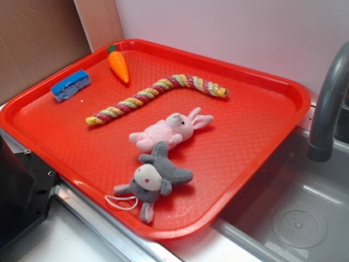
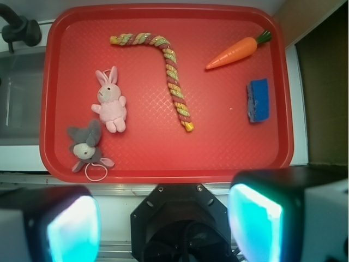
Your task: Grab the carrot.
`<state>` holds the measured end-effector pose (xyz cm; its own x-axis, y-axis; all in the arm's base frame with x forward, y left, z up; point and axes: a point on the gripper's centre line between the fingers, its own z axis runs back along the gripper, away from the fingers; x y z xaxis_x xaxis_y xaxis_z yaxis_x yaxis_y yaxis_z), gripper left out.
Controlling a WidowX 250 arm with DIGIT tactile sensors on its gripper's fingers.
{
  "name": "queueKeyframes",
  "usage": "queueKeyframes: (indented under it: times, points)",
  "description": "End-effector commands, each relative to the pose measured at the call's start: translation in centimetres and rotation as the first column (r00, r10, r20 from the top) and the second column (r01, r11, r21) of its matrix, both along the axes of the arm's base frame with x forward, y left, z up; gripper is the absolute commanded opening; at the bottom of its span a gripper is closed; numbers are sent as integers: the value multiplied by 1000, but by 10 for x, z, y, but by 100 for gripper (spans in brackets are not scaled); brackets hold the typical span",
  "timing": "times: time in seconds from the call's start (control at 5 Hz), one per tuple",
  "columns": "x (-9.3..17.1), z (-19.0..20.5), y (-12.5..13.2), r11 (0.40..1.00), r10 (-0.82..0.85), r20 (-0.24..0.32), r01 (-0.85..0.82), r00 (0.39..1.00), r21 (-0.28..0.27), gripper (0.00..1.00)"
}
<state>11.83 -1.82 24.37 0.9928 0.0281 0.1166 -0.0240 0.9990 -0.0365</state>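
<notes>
No text, label, brand or number can be read anywhere (neither view shows any lettering).

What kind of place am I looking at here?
Probably a toy kitchen play set: a grey sink with a faucet sits beside a red tray holding a carrot and plush toys.

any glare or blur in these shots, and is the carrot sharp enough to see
Exterior view: soft, even light, faint shadows under the toys, carrot slightly soft but clear. Wrist view: carrot sharp on the red tray; the gripper fingers are blurred and glow cyan up close.
</notes>
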Motion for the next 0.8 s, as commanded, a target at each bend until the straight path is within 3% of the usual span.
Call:
queueKeyframes:
  times: [0.0,0.2,0.4,0.6]
  points:
    - [0,0,0,1000,0,0,0,1000,0,100]
    - [20,-50,50,986,145,-17,-143,989,86,100]
    - [35,-68,93,941,326,24,-327,945,91,100]
    - [72,-95,132,859,506,92,-511,858,39,100]
